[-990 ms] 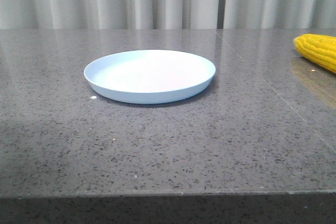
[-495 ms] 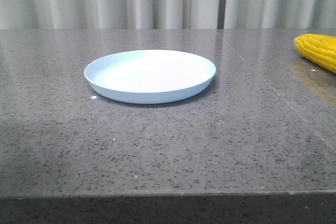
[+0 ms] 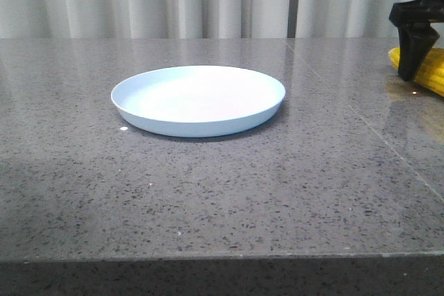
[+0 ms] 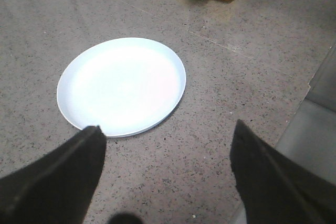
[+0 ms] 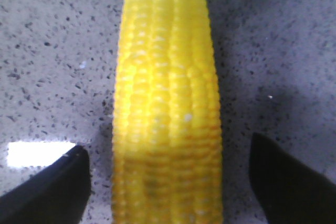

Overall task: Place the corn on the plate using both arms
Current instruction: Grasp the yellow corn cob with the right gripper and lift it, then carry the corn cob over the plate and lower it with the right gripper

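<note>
Newly arrived: black right gripper, jaws apart astride bright yellow corn cob, well right of round pale-blue plate; left gripper spread open.

The corn, a bright yellow cob with neat rows of kernels, lies flat on the grey speckled counter at its right edge toward the far side, partly hidden in the front view. The plate, round, shallow and pale blue with a low rim, sits empty and level near the counter's middle, well apart from the corn.
</note>
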You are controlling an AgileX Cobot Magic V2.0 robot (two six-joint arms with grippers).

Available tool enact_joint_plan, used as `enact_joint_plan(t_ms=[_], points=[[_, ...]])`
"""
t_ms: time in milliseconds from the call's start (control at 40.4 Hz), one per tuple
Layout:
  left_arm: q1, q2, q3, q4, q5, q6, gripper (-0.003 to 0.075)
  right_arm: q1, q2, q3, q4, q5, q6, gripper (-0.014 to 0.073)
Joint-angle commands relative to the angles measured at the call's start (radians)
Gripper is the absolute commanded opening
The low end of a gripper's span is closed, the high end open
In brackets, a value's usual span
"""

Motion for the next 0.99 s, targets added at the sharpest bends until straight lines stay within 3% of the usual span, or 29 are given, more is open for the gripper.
enact_joint_plan(t_ms=[0, 99, 173, 446, 693, 965], points=[[-0.006, -0.001, -0.026, -0.013, -0.067, -0.003, 0.0494, -0.005, -0.039, -0.036, 0.002, -0.014, -0.009, 0.0486], [-0.006, -0.001, -0.026, -0.013, -0.067, -0.003, 0.0494, -0.005, -0.041, -0.036, 0.002, -0.007, -0.009, 0.0320], [-0.006, -0.001, -0.026, -0.013, -0.067, -0.003, 0.0494, -0.005, -0.052, -0.036, 0.006, 0.007, -0.009, 0.0263], [-0.006, -0.001, -0.026, -0.013, -0.067, -0.003, 0.0494, 0.056, -0.174, -0.063, 0.067, 0.097, -0.009, 0.0258], [-0.006, -0.001, -0.026, -0.013, -0.067, -0.003, 0.0494, 0.242, -0.242, -0.104, 0.208, 0.158, -0.009, 0.0258], [-0.006, -0.001, -0.026, -0.013, -0.067, -0.003, 0.0494, 0.455, -0.190, -0.104, 0.267, 0.063, -0.006, 0.0258]])
